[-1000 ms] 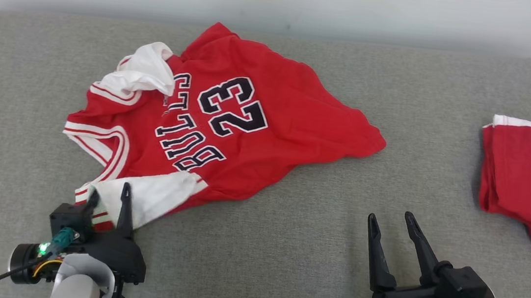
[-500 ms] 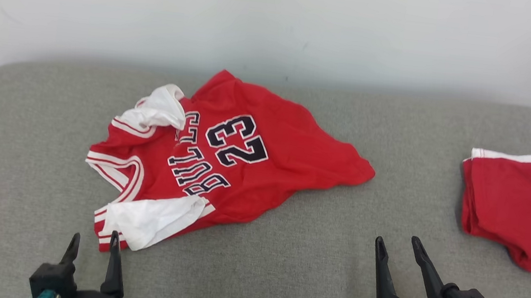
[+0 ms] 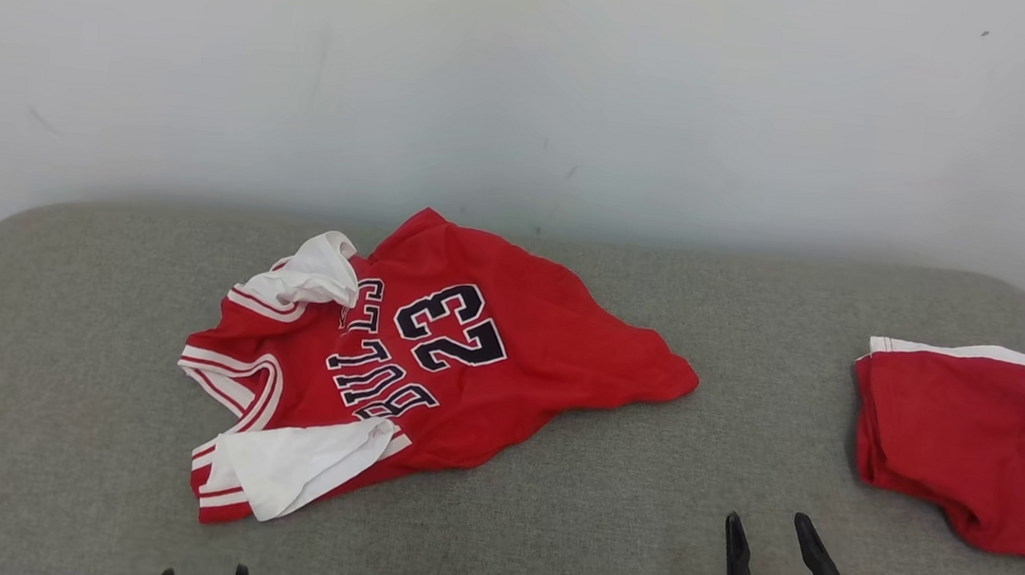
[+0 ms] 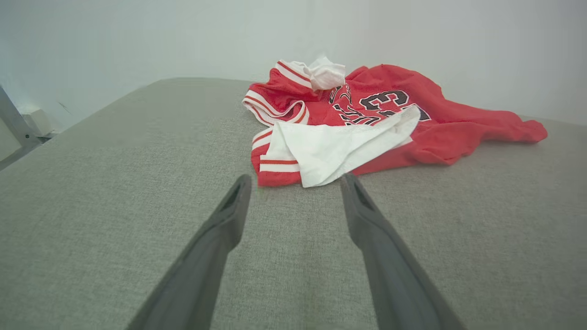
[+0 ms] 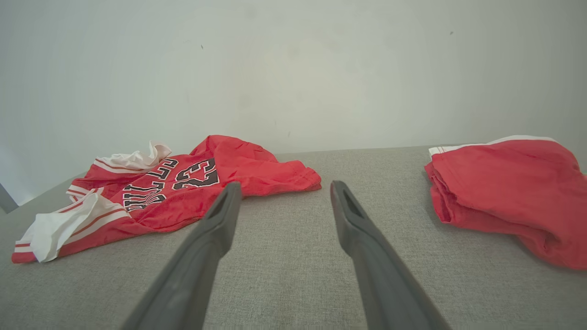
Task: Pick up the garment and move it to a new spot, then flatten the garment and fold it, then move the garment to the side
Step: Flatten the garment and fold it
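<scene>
The jersey [image 3: 428, 364] lies crumpled on the table [image 3: 543, 538], left of centre in the head view. It is not flat: a white flap [image 3: 294, 465] is turned over at its lower left corner, a second white part is turned up at the upper left, and the hem is bunched toward the right.

I think the main danger is a bad pinch at this flap. If the fingers take only the top layer, the jersey will probably open or slide as one heap instead of spreading. If they go too low, the tips may catch the grey cover of the table together with the cloth. A pull by one hand alone may also drag the whole jersey and leave the wrinkles, so a later fold would come out crooked. A long pull to the right could bring it against the folded red cloth [image 3: 958, 439] at the right of the frame.

The left hand [image 4: 295, 182] is empty, with its jaws wide. In its wrist view the fingers lie low over the table and point at the flap, and their tips come close to the jersey's near edge, apparently not touching it. In the head view only its tips show, at the bottom edge. The right hand [image 3: 766, 522] is at the lower right, also wide and empty. It points at the bare table between the jersey and the red cloth, apart from both.
</scene>
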You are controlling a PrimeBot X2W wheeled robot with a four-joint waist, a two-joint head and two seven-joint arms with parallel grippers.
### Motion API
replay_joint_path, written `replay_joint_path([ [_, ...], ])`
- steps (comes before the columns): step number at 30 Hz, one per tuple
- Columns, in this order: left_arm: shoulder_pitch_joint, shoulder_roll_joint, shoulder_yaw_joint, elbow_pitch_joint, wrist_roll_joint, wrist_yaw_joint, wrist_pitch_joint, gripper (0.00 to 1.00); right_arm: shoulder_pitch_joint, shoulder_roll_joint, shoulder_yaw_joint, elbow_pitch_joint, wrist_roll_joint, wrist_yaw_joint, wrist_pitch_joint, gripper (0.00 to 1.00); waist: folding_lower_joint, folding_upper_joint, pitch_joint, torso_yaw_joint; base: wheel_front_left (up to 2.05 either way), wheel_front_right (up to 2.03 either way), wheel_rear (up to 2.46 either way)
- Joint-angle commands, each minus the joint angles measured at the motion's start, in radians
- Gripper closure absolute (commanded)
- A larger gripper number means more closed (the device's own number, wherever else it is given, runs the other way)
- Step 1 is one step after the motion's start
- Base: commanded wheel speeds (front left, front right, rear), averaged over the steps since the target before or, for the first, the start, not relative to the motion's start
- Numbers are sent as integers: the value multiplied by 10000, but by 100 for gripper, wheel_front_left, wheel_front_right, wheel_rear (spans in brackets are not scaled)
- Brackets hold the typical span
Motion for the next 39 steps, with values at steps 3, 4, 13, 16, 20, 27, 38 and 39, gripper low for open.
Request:
replay_joint_path([
  [3, 268, 2, -207, -46, -150, 18, -29, 0, 221, 11, -29, 49, -47, -23, 4, 0, 2, 1, -219, -43, 0, 0, 0],
  [4, 306, 1, -252, -59, -135, 40, -29, 0, 248, 11, -36, 54, -58, -23, 4, 0, 2, 1, -233, -39, 0, 0, 0],
  [13, 197, -2, -389, -379, 108, 185, -29, 0, 143, 11, -76, 43, -187, -21, 4, 0, 2, 1, -48, -59, 0, 0, 0],
  [16, 52, -1, -356, -408, 194, 145, -29, 0, 56, 10, -106, 73, -223, -23, 4, 0, 2, 1, 84, -31, 0, 0, 0],
  [20, -237, -1, -420, -321, 221, 101, -29, 0, -133, 13, -123, 118, -271, -23, 4, 0, 2, 1, 333, 30, 0, 0, 0],
  [27, -1051, -1, -653, 415, -773, -158, -29, 0, -499, 11, 22, 138, -399, -23, 4, 0, 2, 1, 940, 70, 0, 0, 0],
  [38, -2432, 2, -512, 1663, -2131, -874, -29, 0, -1072, 14, 201, 41, -587, -21, 4, 0, 2, 1, 2066, -198, 0, 0, 0],
  [39, -2514, 2, -445, 1729, -2172, -905, -29, 0, -1112, 14, 219, 25, -621, -23, 4, 0, 2, 1, 2152, -237, 0, 0, 0],
])
